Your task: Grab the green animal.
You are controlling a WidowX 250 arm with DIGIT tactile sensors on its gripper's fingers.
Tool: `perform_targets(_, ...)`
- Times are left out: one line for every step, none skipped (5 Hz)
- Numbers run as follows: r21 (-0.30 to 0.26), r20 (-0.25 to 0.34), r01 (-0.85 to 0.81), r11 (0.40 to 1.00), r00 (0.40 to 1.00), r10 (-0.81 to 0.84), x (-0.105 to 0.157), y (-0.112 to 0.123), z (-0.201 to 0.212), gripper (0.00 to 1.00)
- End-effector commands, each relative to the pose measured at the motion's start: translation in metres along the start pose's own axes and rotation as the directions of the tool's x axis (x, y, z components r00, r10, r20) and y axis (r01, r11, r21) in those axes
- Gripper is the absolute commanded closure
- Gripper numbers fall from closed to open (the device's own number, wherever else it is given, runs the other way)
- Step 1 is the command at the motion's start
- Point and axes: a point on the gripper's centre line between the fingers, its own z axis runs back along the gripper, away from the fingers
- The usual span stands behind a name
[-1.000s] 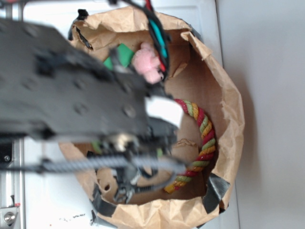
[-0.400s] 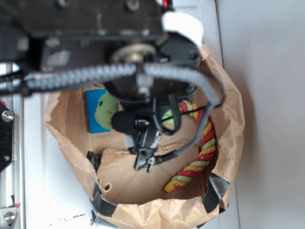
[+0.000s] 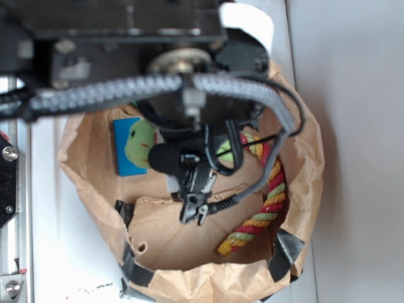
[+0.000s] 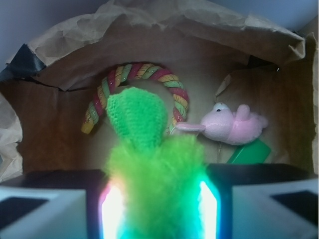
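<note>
Between your claw's (image 4: 158, 209) two pale fingers (image 4: 45, 211), in the wrist view, sits the green animal (image 4: 152, 164): its fuzzy lime body fills the gap from one glowing inner pad to the other, and a knitted green part sticks up past the fingertips, so you have the claw clamped on it. Beyond the animal, on the brown floor of the paper bag (image 4: 164, 27), a rope (image 4: 142, 74) twisted in red, yellow and green bends in an arch. Right of that, a pink plush (image 4: 232, 124) lies on its side, its snout just beside the rope's end, and a flat green block (image 4: 249, 153) shows below it, touching or nearly touching; you cannot tell which from here. From the exterior view, your arm (image 3: 126, 57) covers the upper part of the bag (image 3: 303, 164), which stands open on the white worktop (image 3: 69, 265). Under the arm you see the animal's (image 3: 140, 140) darker green face lying over a blue block (image 3: 124, 159) at the bag's left side, and a lime patch (image 3: 222, 150) peeking out by the cables near the rope (image 3: 268, 196). The claw's (image 3: 192, 208) dark tip hangs over the bag's middle; this view does not show its grip.
</note>
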Motion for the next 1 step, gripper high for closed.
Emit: perform_targets(0.003, 0.088, 0.010, 1.000, 0.996, -0.010, 0.0016, -0.0057, 0.0207, 1.00)
